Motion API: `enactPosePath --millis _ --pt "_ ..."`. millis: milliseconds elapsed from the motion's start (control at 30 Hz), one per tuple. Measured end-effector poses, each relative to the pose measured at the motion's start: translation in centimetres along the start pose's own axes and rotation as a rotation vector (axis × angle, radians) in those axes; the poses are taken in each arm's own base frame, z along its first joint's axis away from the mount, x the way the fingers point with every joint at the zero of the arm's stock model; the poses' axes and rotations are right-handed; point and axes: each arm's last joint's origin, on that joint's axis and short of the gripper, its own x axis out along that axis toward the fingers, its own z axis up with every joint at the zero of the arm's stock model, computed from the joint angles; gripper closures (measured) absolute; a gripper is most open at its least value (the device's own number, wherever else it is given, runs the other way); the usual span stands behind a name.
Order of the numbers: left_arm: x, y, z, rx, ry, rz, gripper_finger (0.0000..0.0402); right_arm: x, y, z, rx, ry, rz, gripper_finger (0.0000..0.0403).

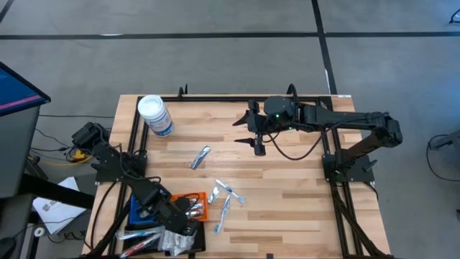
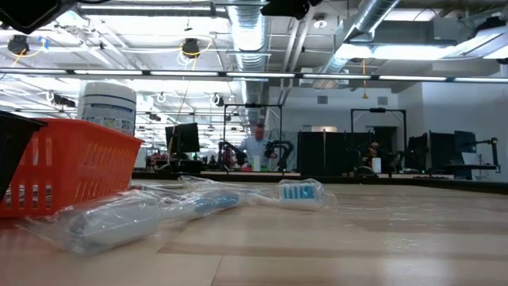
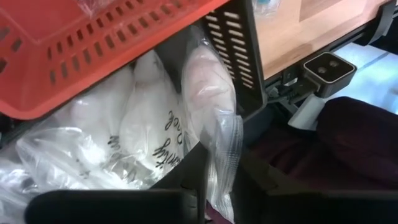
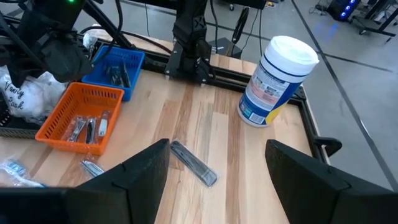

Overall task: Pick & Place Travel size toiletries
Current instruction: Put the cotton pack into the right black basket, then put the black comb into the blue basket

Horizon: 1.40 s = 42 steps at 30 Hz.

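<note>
Wrapped white packets (image 3: 143,124) lie in the black tray (image 3: 239,56) at the table's near left corner. One packet (image 3: 208,93) stands against the tray's wall. My left gripper (image 3: 217,199) is right at that packet's wrapper end, low over the trays (image 1: 183,221). A silvery stick (image 1: 200,157) lies on the wood. Wrapped slim items (image 1: 228,193) lie beside the orange tray (image 1: 200,208), which holds a few small items (image 4: 87,129). My right gripper (image 1: 257,140) hovers open, high above the table's middle, to the right of the stick (image 4: 194,163).
A large white-lidded jar (image 1: 154,115) stands at the far left. A blue tray (image 4: 118,65) with dark items sits left of the orange one. Bare wood stretches across the table's middle and right. In the low view a person shows far off in the room.
</note>
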Motion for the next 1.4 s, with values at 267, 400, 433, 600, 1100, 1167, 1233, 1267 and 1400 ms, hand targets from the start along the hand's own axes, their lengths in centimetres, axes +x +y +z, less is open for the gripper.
enactPosePath --millis 267,400,433,600,1100,1167,1233,1267,1400 --pt "0.0 0.0 0.0 0.012 -0.004 0.0 0.0274 0.0 0.0 0.0 0.0 0.0 0.0 0.0143" --pt "0.0 0.0 0.0 0.02 -0.003 0.001 0.0245 0.0 0.0 0.0 0.0 0.0 0.0 0.0143" --pt "0.0 0.0 0.0 0.02 0.002 0.002 0.0241 0.0 0.0 0.0 0.0 0.0 0.0 0.0143" --pt "-1.0 -0.1 -0.3 0.01 0.04 -0.017 0.0254 0.0 0.0 0.0 0.0 0.0 0.0 0.0143" --pt "-0.7 1.1 -1.9 -0.073 0.209 0.135 0.04 1.6 0.0 -0.5 0.002 0.022 0.008 0.0143" --pt "-0.5 1.2 -1.9 -0.072 0.211 0.14 0.04 1.7 0.1 -0.9 0.004 0.048 0.015 0.0143" --pt "-0.4 1.2 -1.9 -0.071 0.208 0.141 0.0401 1.7 0.1 -0.7 0.003 0.034 0.011 0.0143" --pt "-0.4 1.2 -1.9 -0.068 0.208 0.141 0.0401 1.6 0.1 -0.7 0.003 0.031 0.01 0.0143" --pt "0.1 1.2 -1.6 -0.064 0.2 0.154 0.0401 1.5 0.1 -0.7 0.003 0.034 0.011 0.0143"
